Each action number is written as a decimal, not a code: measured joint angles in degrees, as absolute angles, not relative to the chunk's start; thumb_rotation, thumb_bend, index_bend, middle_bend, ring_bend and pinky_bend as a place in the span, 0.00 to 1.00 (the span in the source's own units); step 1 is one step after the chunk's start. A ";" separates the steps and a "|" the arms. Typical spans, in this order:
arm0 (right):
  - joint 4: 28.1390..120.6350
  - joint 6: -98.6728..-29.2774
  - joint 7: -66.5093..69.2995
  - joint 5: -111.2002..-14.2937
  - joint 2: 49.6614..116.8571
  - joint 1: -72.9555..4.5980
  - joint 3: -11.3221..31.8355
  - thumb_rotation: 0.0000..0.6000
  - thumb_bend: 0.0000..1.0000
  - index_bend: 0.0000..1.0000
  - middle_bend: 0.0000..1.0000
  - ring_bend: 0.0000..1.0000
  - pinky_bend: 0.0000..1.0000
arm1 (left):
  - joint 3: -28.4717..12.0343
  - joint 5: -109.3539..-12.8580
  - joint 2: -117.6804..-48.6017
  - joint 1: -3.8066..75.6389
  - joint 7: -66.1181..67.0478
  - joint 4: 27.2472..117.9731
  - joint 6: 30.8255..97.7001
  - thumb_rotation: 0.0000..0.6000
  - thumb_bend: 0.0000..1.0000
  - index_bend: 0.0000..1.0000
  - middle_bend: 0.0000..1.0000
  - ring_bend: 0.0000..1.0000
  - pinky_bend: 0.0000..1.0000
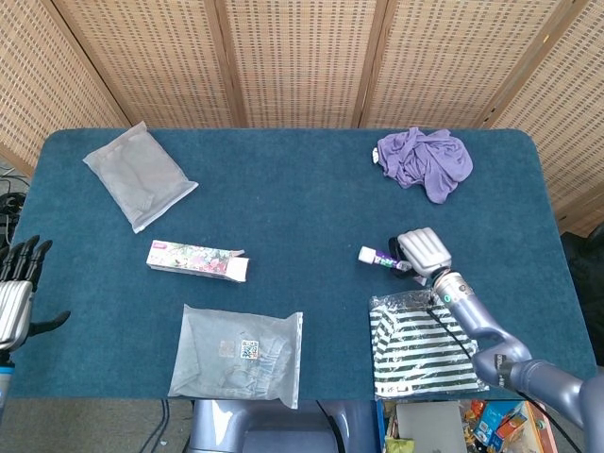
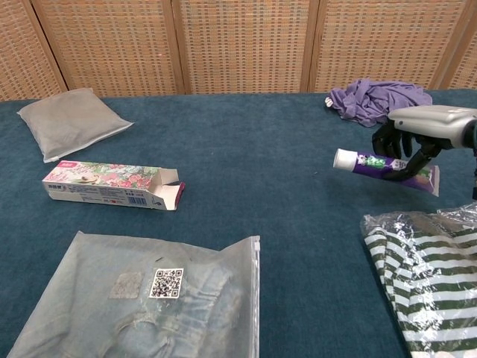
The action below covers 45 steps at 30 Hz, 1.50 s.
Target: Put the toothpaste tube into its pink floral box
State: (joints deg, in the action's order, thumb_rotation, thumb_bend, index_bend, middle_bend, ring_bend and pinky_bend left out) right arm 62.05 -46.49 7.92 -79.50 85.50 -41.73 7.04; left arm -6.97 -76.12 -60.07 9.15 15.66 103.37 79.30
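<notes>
The purple toothpaste tube (image 2: 373, 164) with a white cap hangs above the table at the right, cap pointing left, gripped by my right hand (image 2: 417, 134). From the head view the tube (image 1: 377, 258) pokes out left of that hand (image 1: 422, 252). The pink floral box (image 2: 112, 185) lies on its side at the left with its open flap facing right; the head view shows the box (image 1: 196, 259) left of centre. My left hand (image 1: 17, 293) shows only at the head view's far left edge, fingers spread, holding nothing.
A striped garment in a clear bag (image 2: 428, 276) lies under my right arm. A bagged grey garment (image 2: 141, 298) sits near the front, a grey packet (image 2: 71, 119) at the back left, a purple cloth (image 2: 380, 98) at the back right.
</notes>
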 measured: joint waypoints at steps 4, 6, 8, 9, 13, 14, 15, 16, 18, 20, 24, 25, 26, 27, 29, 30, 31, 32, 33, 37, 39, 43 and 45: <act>66.17 -48.71 8.91 -80.76 81.89 -41.00 7.00 1.00 0.56 0.64 0.63 0.49 0.45 | -7.59 -77.03 -60.16 12.44 14.61 100.55 74.91 1.00 0.15 0.00 0.00 0.00 0.00; 68.64 -49.81 9.03 -81.36 79.79 -40.56 6.95 1.00 0.57 0.64 0.63 0.49 0.45 | -7.95 -77.62 -60.56 14.96 13.91 98.26 71.41 1.00 0.15 0.00 0.00 0.00 0.00; 71.19 -50.82 8.64 -82.05 77.71 -40.13 6.77 1.00 0.58 0.64 0.63 0.49 0.45 | -8.25 -78.34 -61.76 17.92 12.82 95.37 67.49 1.00 0.15 0.00 0.00 0.00 0.00; 73.07 -51.37 8.15 -82.38 76.30 -39.85 6.65 1.00 0.58 0.64 0.63 0.49 0.45 | -8.37 -78.94 -63.01 19.93 11.72 92.72 64.72 1.00 0.15 0.00 0.00 0.00 0.00; 78.12 -52.48 5.25 -82.55 72.34 -39.05 6.40 1.00 0.59 0.64 0.63 0.49 0.45 | -8.34 -81.31 -68.33 26.24 6.19 82.02 57.66 1.00 0.15 0.00 0.00 0.00 0.00; 78.75 -52.57 4.44 -82.42 71.80 -38.93 6.38 1.00 0.59 0.64 0.63 0.49 0.45 | -8.27 -81.83 -69.77 27.76 4.47 79.47 55.98 1.00 0.15 0.00 0.00 0.00 0.00; 79.37 -52.64 3.34 -82.15 71.34 -38.79 6.36 1.00 0.59 0.64 0.63 0.49 0.45 | -8.16 -82.43 -71.82 29.83 1.98 76.17 53.56 1.00 0.15 0.00 0.00 0.00 0.00; 79.78 -52.66 2.53 -81.87 71.06 -38.71 6.37 1.00 0.59 0.64 0.63 0.49 0.45 | -8.07 -82.86 -73.40 31.34 0.08 73.82 51.75 1.00 0.15 0.00 0.00 0.00 0.00; 80.78 -52.66 0.84 -81.00 70.45 -38.55 6.44 1.00 0.60 0.64 0.63 0.49 0.45 | -7.84 -83.80 -76.99 34.55 -3.62 68.99 48.45 1.00 0.15 0.00 0.00 0.00 0.00; 81.54 -52.58 -0.24 -80.23 69.95 -38.46 6.53 1.00 0.60 0.64 0.63 0.49 0.45 | -7.59 -84.38 -79.46 36.70 -5.81 65.92 46.56 1.00 0.15 0.00 0.00 0.00 0.00; 82.59 -52.45 -2.00 -79.47 69.14 -38.40 6.66 1.00 0.60 0.64 0.63 0.49 0.45 | -6.69 -85.48 -83.36 40.67 -9.28 61.86 43.09 1.00 0.15 0.00 0.00 0.00 0.00; 82.84 -52.41 -2.32 -79.33 68.97 -38.40 6.68 1.00 0.60 0.64 0.63 0.49 0.45 | -6.44 -85.67 -83.94 41.29 -9.86 61.28 42.66 1.00 0.15 0.00 0.00 0.00 0.00; 83.11 -52.38 -2.60 -79.20 68.80 -38.41 6.71 1.00 0.60 0.64 0.63 0.49 0.45 | -6.15 -85.87 -84.37 41.83 -10.35 60.89 42.29 1.00 0.15 0.00 0.00 0.00 0.01; 83.46 -52.36 -2.94 -79.02 68.58 -38.43 6.76 1.00 0.60 0.64 0.63 0.49 0.45 | -5.82 -86.08 -84.70 42.26 -10.67 60.58 42.02 1.00 0.15 0.00 0.00 0.00 0.01; 83.92 -52.35 -3.39 -78.77 68.29 -38.47 6.88 1.00 0.61 0.64 0.63 0.49 0.45 | -5.20 -86.45 -85.23 42.88 -10.78 59.97 41.77 1.00 0.15 0.00 0.00 0.00 0.04; 84.19 -52.37 -3.66 -78.60 68.12 -38.49 6.97 1.00 0.61 0.64 0.63 0.49 0.45 | -5.04 -86.49 -85.56 43.07 -10.58 59.69 41.77 1.00 0.15 0.00 0.00 0.00 0.07; 84.39 -52.38 -3.83 -78.48 68.01 -38.51 7.05 1.00 0.61 0.64 0.63 0.49 0.45 | -4.95 -86.45 -85.86 43.19 -10.42 59.44 41.80 1.00 0.15 0.01 0.02 0.02 0.10; 84.58 -52.40 -3.99 -78.36 67.91 -38.53 7.12 1.00 0.61 0.64 0.63 0.49 0.45 | -4.88 -86.36 -86.19 43.30 -10.26 59.16 41.84 1.00 0.15 0.05 0.05 0.05 0.15; 84.84 -52.42 -4.19 -78.23 67.78 -38.56 7.20 1.00 0.61 0.64 0.63 0.49 0.45 | -4.82 -86.26 -86.53 43.40 -10.12 58.88 41.88 1.00 0.15 0.12 0.12 0.12 0.21; 85.42 -52.51 -4.84 -78.04 67.44 -38.60 7.29 1.00 0.62 0.64 0.63 0.49 0.45 | -4.21 -85.93 -87.58 43.84 -9.77 57.96 41.76 1.00 0.15 0.29 0.30 0.27 0.34; 85.80 -52.62 -5.24 -78.00 67.15 -38.60 7.32 1.00 0.62 0.64 0.63 0.49 0.45 | -3.88 -85.78 -88.21 43.98 -9.20 57.48 41.71 1.00 0.15 0.33 0.33 0.30 0.37; 86.68 -52.88 -5.60 -77.87 66.47 -38.54 7.45 1.00 0.63 0.64 0.63 0.49 0.45 | -3.53 -85.30 -89.30 44.12 -8.22 56.82 42.06 1.00 0.15 0.45 0.45 0.40 0.45; 87.12 -53.03 -5.77 -77.87 66.09 -38.49 7.49 1.00 0.64 0.64 0.63 0.49 0.45 | -3.46 -85.25 -89.58 44.08 -7.98 56.67 42.74 1.00 0.15 0.51 0.50 0.44 0.48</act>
